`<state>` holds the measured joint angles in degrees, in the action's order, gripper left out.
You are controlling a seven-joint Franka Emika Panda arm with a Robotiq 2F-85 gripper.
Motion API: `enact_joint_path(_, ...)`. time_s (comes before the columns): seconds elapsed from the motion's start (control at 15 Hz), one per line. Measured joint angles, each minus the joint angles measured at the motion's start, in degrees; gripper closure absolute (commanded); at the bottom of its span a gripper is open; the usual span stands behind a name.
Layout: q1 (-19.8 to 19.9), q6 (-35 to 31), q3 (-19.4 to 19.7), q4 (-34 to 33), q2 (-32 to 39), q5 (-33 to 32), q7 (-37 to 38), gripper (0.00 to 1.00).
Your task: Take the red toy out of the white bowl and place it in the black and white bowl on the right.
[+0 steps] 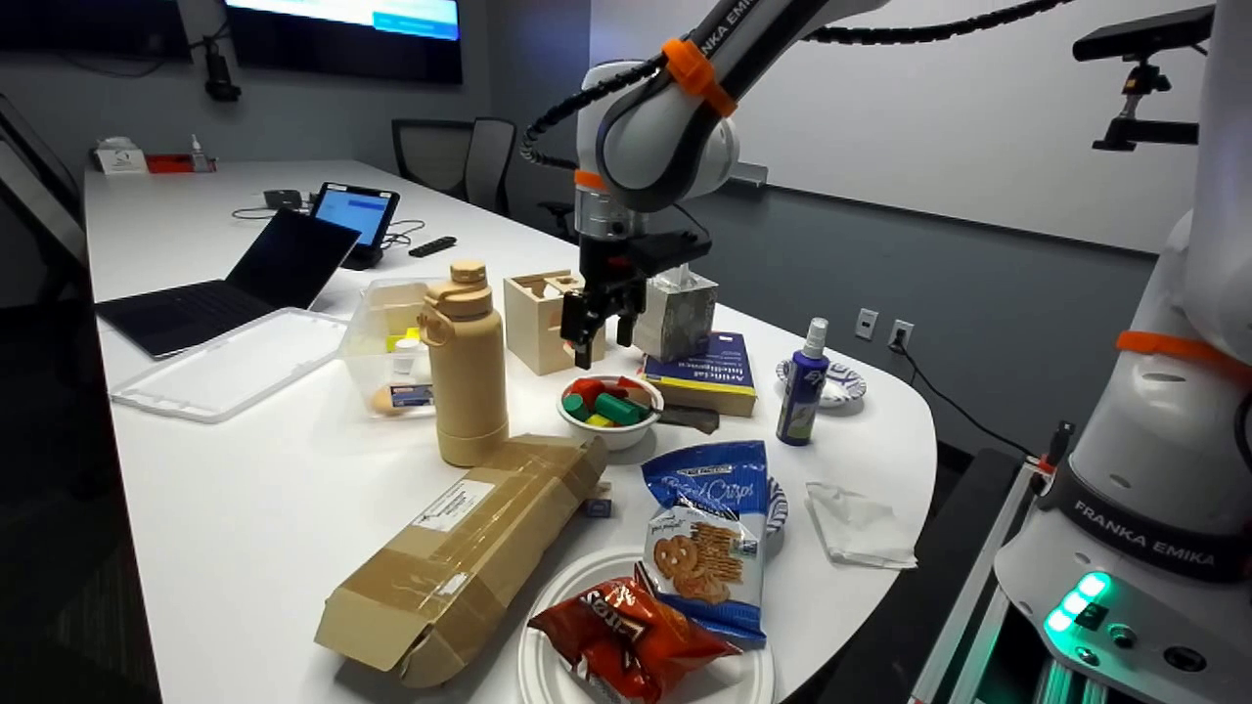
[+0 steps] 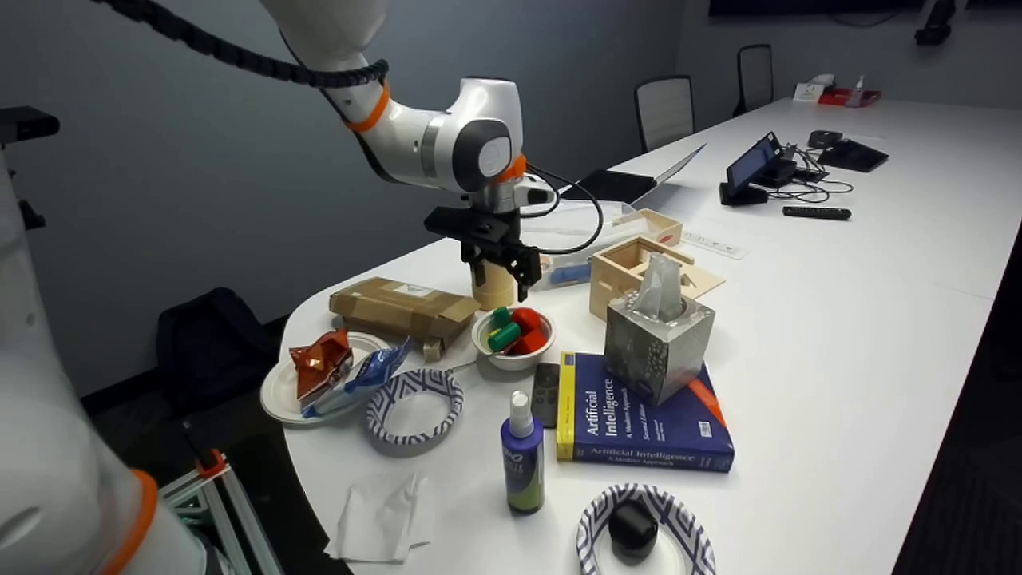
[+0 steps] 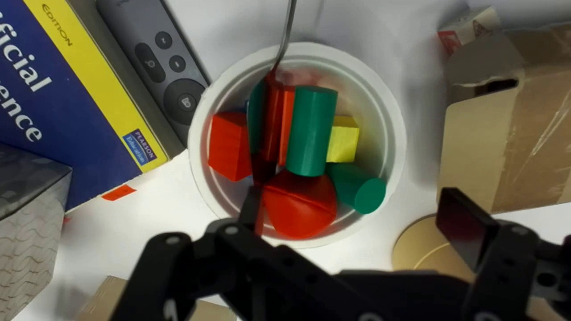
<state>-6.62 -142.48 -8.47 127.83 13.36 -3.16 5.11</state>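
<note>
Several red pieces: inside the white bowl, domed low in the wrist view, faceted farther left; impossible to tell the task's own toy among them.
Gripper: above the white bowl in both exterior views, set wide.
Fingers: well apart in the wrist view, one in front of the bowl's rim, one in front of the tan bottle.
Green cylinders: in the white bowl, one partly hiding a yellow piece.
Metal utensil: across the white bowl's rim, down among the pieces.
Patterned bowls: in an exterior view, one near the white bowl, another holding a black object; impossible to tell the one named in the task.
Textbook: beneath a tissue box.
Remote: between the textbook and the white bowl.
Spray bottle: upright between the patterned bowls.
</note>
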Motion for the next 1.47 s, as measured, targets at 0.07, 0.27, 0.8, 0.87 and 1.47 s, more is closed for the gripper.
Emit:
enact_joint_path(0.07, 0.0, -0.6, 0.2, -0.5, 0.8, -0.3, 0.0, 0.0)
enact_joint_path(0.27, 0.0, -2.4, 0.9, -1.8, 3.4, -0.5, 0.0, 0.0)
enact_joint_path(0.8, -0.1, -4.0, 2.6, -5.1, 8.7, -0.5, 0.0, 0.0)
enact_joint_path(0.87, -0.1, -4.3, 2.7, -5.4, 9.2, -0.5, 0.0, 0.0)
enact_joint_path(1.47, 0.0, -4.4, 3.0, -8.0, 12.3, -0.3, -0.1, 0.46)
